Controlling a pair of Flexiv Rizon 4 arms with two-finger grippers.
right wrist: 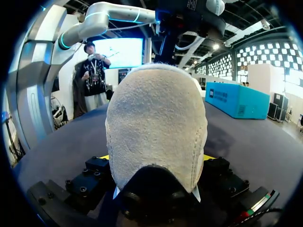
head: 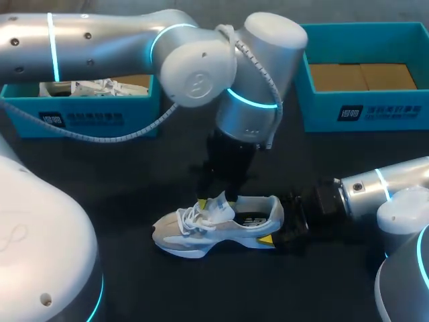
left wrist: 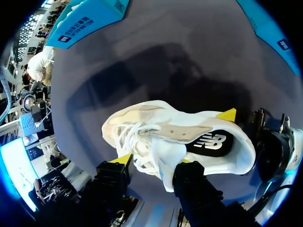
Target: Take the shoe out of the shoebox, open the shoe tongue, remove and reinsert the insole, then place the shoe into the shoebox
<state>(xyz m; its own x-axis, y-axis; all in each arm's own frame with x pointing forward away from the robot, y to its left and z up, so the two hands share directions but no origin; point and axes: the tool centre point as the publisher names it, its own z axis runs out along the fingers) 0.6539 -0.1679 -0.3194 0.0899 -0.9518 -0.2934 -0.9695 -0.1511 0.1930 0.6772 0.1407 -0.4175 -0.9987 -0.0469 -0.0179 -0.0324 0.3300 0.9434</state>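
Note:
A white and beige sneaker (head: 214,227) lies on its sole on the dark table, toe pointing left. My left arm reaches in from the left and hangs over it. The left gripper (left wrist: 154,161) is open, one finger in front of the raised tongue (left wrist: 163,168) by the laces and the other behind it at the shoe's mouth. The dark insole (left wrist: 210,142) shows inside. My right gripper (head: 281,227) comes in from the right and is shut on the heel (right wrist: 156,127), which fills the gap between its fingers.
A blue shoebox (head: 80,114) at the back left holds another white shoe (head: 87,87). A second blue shoebox (head: 365,111) stands at the back right with only its brown floor showing. Bare dark tabletop (head: 134,174) surrounds the sneaker.

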